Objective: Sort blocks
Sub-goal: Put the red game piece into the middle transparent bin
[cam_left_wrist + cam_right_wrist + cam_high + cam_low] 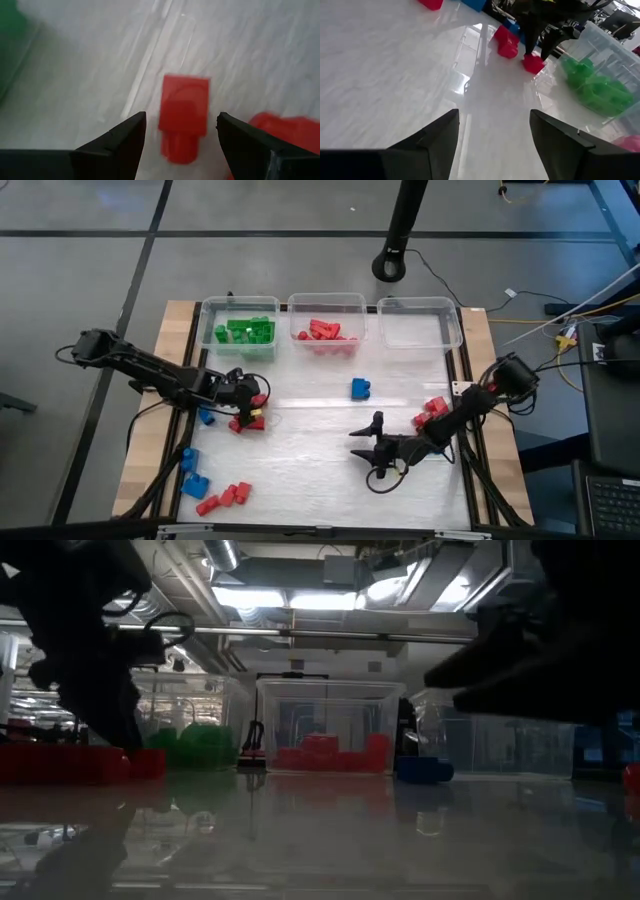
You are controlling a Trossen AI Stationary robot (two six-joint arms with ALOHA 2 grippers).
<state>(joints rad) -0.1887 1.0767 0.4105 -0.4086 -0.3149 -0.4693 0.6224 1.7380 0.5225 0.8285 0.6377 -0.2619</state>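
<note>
High view: 3 clear bins [325, 305] head the table; well below them the left gripper [252, 405] straddles a red block [183, 111], jaws spread, apparently for pickup. Right gripper [372, 448] waits spread, empty.

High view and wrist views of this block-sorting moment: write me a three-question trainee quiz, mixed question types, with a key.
1. True or false: the rightmost clear bin already holds blue blocks.
2. Multiple choice: what lies between the open fingers of the left gripper?
A. a green block
B. a red block
C. nothing
3. Short answer: where is the right gripper, and is it holding anything?

Key:
1. False. That bin looks empty; the green blocks and the red blocks fill the other two bins, and several blue blocks sit on the table.
2. B.
3. Over bare table right of centre, open, holding nothing.
</note>
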